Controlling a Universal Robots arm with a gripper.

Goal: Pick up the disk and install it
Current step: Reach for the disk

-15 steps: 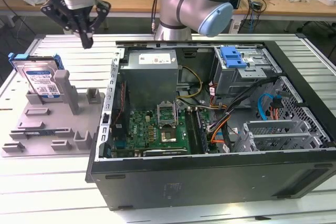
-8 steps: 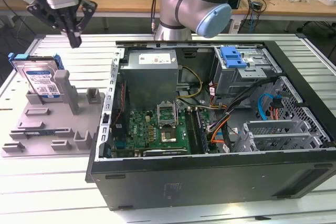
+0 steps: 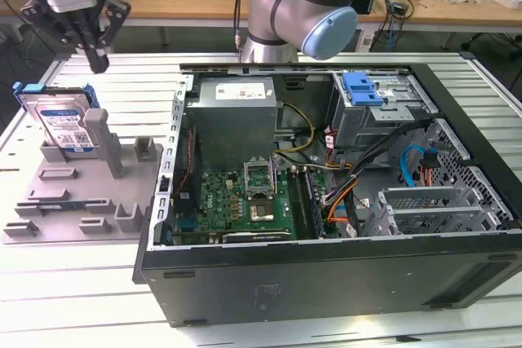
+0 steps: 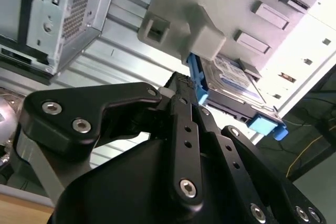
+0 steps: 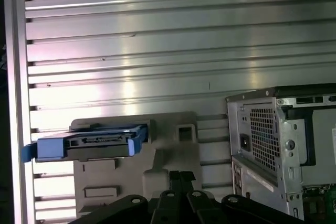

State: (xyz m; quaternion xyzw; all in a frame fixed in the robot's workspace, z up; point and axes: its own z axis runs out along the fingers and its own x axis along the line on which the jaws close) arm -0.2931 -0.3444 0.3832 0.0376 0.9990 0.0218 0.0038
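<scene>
Jaws of the gripper [image 3: 98,61] look drawn together with nothing between them. In the first wrist view the two fingertips [image 5: 175,179] sit side by side, with no gap that I can make out. I have one arm to work with. Its gripper hangs in the air over the grey holder [image 3: 73,209], which lies on the slatted table [image 3: 49,299] at the exterior view's left of the open case [image 3: 326,283].

The disk [image 3: 59,120] stands on edge in that holder, leaning back a little, its labelled face toward the exterior camera. It lies below the jaws and slightly to the exterior view's left of them, clearly apart and untouched. A blue rail [image 3: 24,91] frames it. In the first wrist view the disk [image 5: 89,145] shows its thin upper edge to the gripper. I judge the long axis of that edge to run along the table's slats, so the jaws would have to close across its thickness.

A white-and-blue label [image 3: 69,132] covers the disk's face; I cannot read any of its print. The white sticker [image 3: 236,87] on the grey box inside the case is no clearer. The blue latch [image 3: 363,87] on the case's cage [image 3: 383,116] is well apart from the disk.
</scene>
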